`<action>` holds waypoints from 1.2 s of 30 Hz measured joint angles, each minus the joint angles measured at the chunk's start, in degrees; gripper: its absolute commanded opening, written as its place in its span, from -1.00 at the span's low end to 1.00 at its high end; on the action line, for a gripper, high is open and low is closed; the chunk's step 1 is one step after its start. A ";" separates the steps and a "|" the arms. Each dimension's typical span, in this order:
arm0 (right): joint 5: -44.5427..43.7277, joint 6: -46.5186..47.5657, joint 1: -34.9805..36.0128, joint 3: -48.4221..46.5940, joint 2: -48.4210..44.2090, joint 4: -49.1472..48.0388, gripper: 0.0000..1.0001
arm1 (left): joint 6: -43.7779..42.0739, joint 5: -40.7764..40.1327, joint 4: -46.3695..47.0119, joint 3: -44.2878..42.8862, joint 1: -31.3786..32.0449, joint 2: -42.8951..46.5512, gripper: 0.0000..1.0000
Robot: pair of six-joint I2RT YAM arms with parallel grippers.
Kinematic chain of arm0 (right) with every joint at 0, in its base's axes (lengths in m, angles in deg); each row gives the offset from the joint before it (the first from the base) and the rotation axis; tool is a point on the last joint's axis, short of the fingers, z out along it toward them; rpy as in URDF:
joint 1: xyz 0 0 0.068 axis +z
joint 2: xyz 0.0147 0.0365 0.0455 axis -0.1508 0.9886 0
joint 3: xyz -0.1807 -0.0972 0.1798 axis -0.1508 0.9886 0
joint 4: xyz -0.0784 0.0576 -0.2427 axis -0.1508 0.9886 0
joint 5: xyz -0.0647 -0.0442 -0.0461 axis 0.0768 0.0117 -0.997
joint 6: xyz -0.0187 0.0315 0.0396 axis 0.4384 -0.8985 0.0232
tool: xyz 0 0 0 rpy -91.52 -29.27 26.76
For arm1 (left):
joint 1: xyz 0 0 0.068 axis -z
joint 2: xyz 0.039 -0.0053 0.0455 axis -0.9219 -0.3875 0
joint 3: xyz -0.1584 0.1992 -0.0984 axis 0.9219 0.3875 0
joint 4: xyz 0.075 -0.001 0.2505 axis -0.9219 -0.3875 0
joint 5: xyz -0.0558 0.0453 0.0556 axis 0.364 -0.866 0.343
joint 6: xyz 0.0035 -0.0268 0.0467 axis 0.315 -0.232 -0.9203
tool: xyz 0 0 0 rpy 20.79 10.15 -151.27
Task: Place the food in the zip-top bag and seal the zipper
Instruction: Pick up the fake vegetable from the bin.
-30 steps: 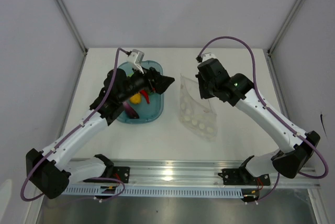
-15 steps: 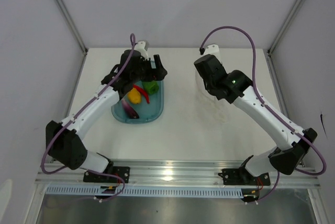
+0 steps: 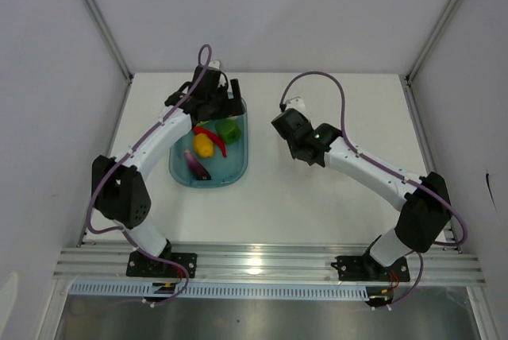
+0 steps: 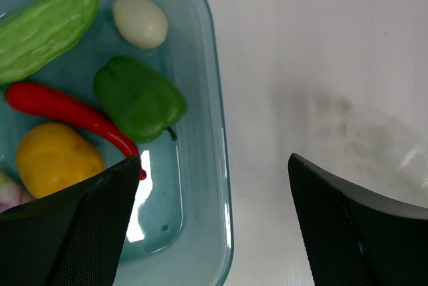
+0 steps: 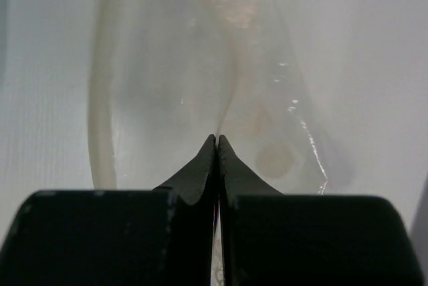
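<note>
In the teal tub [image 3: 244, 161] at the left of the worktop [image 3: 270, 197] the food lies near to far: purple piece [image 3: 195, 167], yellow-orange piece [image 3: 204, 146], red chili [image 3: 211, 135], dark green pepper [image 3: 229, 131]. The left gripper [image 3: 221, 106] hovers over the tub's far end, fingers spread wide and empty, with the pepper just on their near side, so this arm is the nearer. To the right, the right gripper [image 5: 217, 140] pinches the zip-top bag [image 5: 167, 99], fingers clenched on its clear film

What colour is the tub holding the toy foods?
The tub is translucent teal, clearest in the left wrist view.
</note>
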 measured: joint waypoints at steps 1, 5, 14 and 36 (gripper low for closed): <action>1.77 -0.63 0.11 1.25 -0.11 -1.14 -1.00 | 0.79 -0.57 -0.42 0.02 -0.48 0.00 0.86; 10.05 -3.15 -0.15 5.14 -0.46 -6.43 -1.00 | 3.52 -1.79 -2.43 0.24 -2.51 0.00 0.86; 18.73 -7.17 -2.99 7.02 -0.83 -12.26 -1.00 | 5.53 1.66 -4.37 -0.87 -5.09 -2.03 0.84; 20.68 -8.35 -6.54 7.72 -9.18 -13.42 -1.00 | 7.21 -1.16 -14.78 -16.20 -5.07 -19.30 0.99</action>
